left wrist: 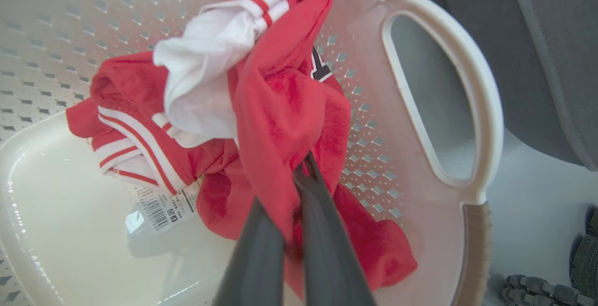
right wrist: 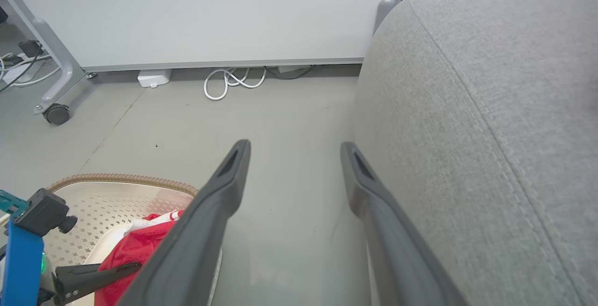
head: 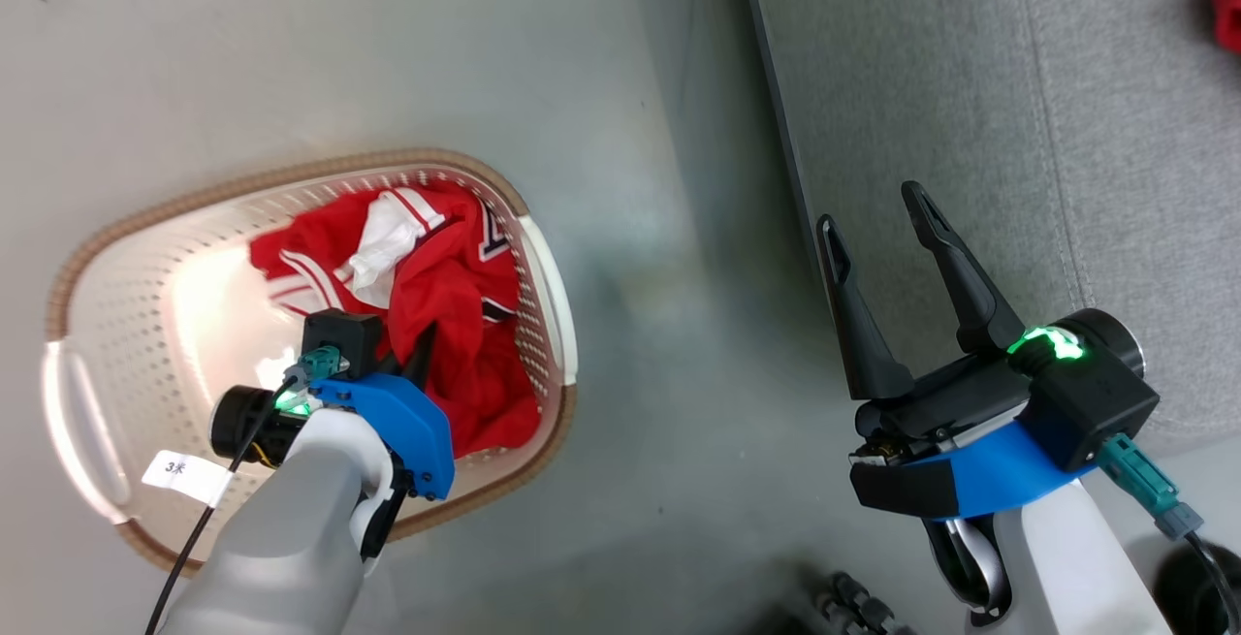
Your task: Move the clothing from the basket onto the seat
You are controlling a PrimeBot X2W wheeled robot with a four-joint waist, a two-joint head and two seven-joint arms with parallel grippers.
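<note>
Left claw (left wrist: pixel 289 180) pinching jersey (left wrist: pixel 280 100), near basket (left wrist: pixel 476 250) rim

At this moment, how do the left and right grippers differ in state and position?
The left gripper is shut, pinching a fold of the red jersey; the right gripper is open and holds nothing. The left gripper reaches down inside the basket; the right gripper hangs outside it, at the edge of the seat. Both have two long dark fingers.
</note>
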